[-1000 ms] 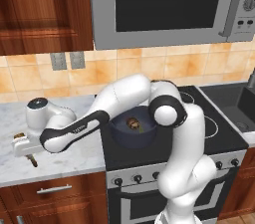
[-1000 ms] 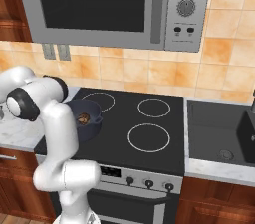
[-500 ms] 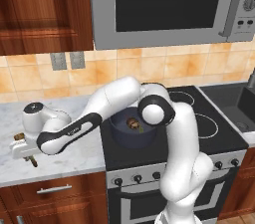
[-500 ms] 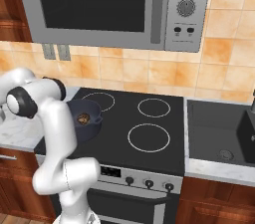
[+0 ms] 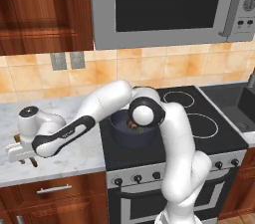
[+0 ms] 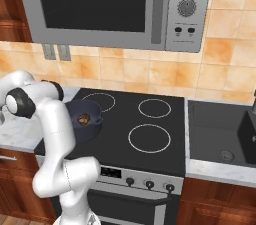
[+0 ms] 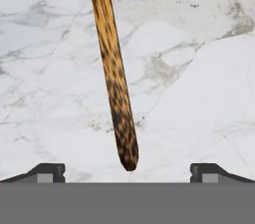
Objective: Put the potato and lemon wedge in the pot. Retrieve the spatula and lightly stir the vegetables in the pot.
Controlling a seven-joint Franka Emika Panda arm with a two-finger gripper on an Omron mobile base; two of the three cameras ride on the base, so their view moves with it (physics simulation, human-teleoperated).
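1. Wooden spatula (image 7: pixel 112 68) lies on the marble counter (image 7: pixel 199 93), its handle end between our spread fingertips (image 7: pixel 47 172), untouched.
2. Our gripper (image 7: pixel 127 173) hangs open, low over the counter left of the stove.
3. The pot (image 5: pixel 130 129) holds the potato (image 6: pixel 84 118).

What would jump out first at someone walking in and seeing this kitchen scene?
Probably the white arm bent far over to the left, its gripper low over the marble counter, with a wooden spatula lying on the marble between the spread fingertips in the hand view. Next comes the dark pot on the black stove, with the brown potato inside.
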